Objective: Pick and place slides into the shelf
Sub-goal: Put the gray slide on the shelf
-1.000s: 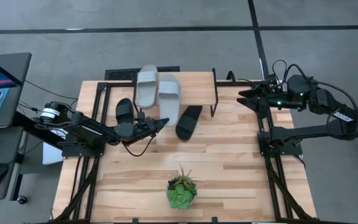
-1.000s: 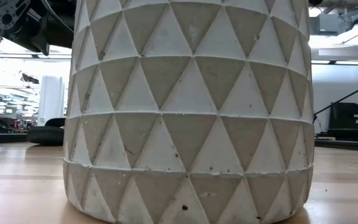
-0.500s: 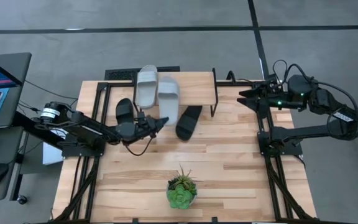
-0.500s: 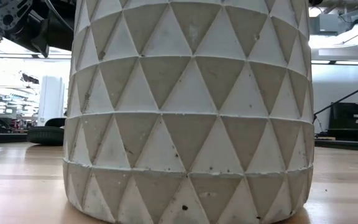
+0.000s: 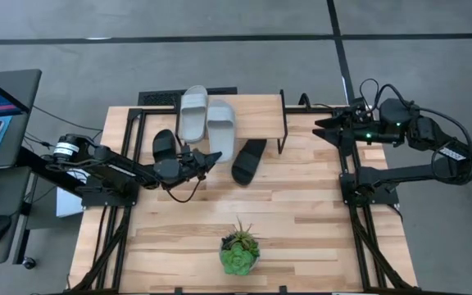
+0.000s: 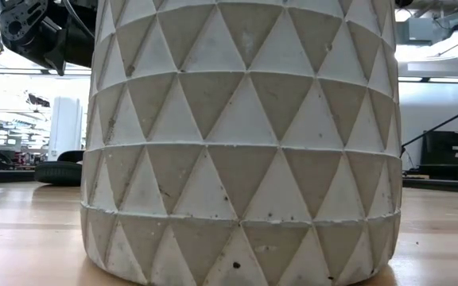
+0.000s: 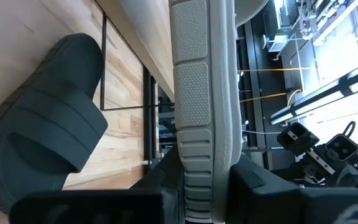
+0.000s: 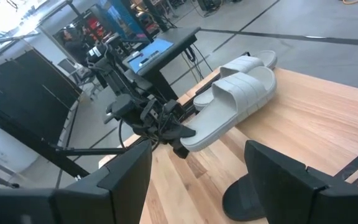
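Two light grey slides lie side by side at the far side: one point(image 5: 193, 113) rests on the shelf's plank point(image 5: 256, 111), the other point(image 5: 222, 129) reaches from the plank toward my left gripper point(image 5: 209, 156), which is shut on its near end. One black slide point(image 5: 164, 146) lies left of them on the table, and another point(image 5: 249, 161) lies right of the gripper, also seen in the left wrist view point(image 7: 42, 143). My right gripper point(image 5: 322, 127) waits open at the table's right far corner, touching nothing. My left gripper pinches the grey slide's heel end point(image 7: 199, 168) between its two fingers point(image 7: 160, 186), across the thickness of the sole. It comes roughly level from the table's left near side, crosswise to the slide. The toe end point(image 8: 263, 78) points toward the shelf, strap up.
A green plant point(image 5: 239, 251) in a grey triangle-patterned pot point(image 6: 245, 143) stands near the table's near edge and fills the low view. The shelf's black wire legs point(image 5: 283, 123) stand at its right end. Bare wood point(image 5: 301, 205) lies between the plant and the slides.
My left gripper has moved a little toward the table's far edge and left, still shut on the grey slide's heel, and the slide has shifted slightly with it toward the shelf. The other slides have stayed put.
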